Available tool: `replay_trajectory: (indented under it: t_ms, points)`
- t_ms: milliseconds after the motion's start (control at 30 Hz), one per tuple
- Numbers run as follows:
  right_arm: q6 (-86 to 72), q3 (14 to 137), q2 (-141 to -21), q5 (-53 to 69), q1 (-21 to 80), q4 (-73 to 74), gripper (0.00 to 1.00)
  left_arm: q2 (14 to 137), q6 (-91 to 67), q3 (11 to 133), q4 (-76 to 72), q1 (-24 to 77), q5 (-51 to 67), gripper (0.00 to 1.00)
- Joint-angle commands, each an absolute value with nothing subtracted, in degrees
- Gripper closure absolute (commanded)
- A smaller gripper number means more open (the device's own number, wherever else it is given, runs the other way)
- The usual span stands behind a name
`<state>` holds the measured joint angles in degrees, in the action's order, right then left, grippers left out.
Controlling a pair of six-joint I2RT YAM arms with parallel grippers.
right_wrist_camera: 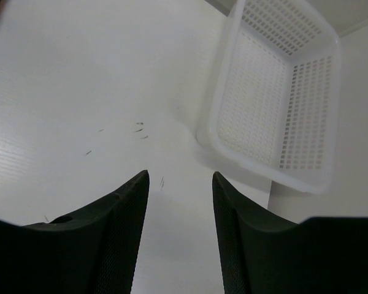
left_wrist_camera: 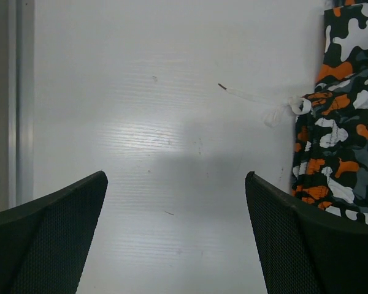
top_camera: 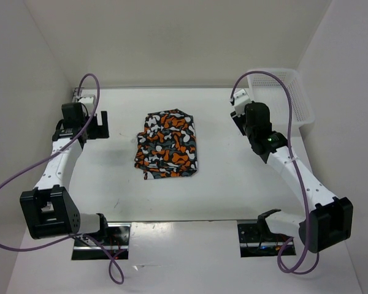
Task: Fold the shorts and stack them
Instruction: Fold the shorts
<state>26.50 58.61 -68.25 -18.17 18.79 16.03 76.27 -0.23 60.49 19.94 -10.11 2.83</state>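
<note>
The camouflage shorts [top_camera: 168,144] lie folded in a flat pile at the middle of the white table [top_camera: 221,184]. In the left wrist view their edge [left_wrist_camera: 343,122] shows at the right, with a white drawstring [left_wrist_camera: 282,110] trailing onto the table. My left gripper [top_camera: 101,125] is open and empty, above bare table left of the shorts [left_wrist_camera: 176,177]. My right gripper [top_camera: 238,116] is open and empty, above bare table right of the shorts and near the basket [right_wrist_camera: 180,177].
A white mesh plastic basket [top_camera: 286,98] stands empty at the back right; it also shows in the right wrist view [right_wrist_camera: 276,104]. White walls close the table at the back and sides. A small white fitting [top_camera: 83,95] sits at the back left corner.
</note>
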Motion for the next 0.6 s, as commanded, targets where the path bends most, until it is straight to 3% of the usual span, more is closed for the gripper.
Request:
replay_trajectory:
  t_ms: [0,567]
  points:
    - [26.8,57.1,-66.4,-18.0,18.7,13.7,0.49,73.7,0.0,60.0,16.7,-10.5,-0.4,0.0]
    - [26.3,54.0,-65.8,-17.0,18.7,12.7,0.47,73.2,0.0,59.0,16.7,-10.5,3.0,0.0]
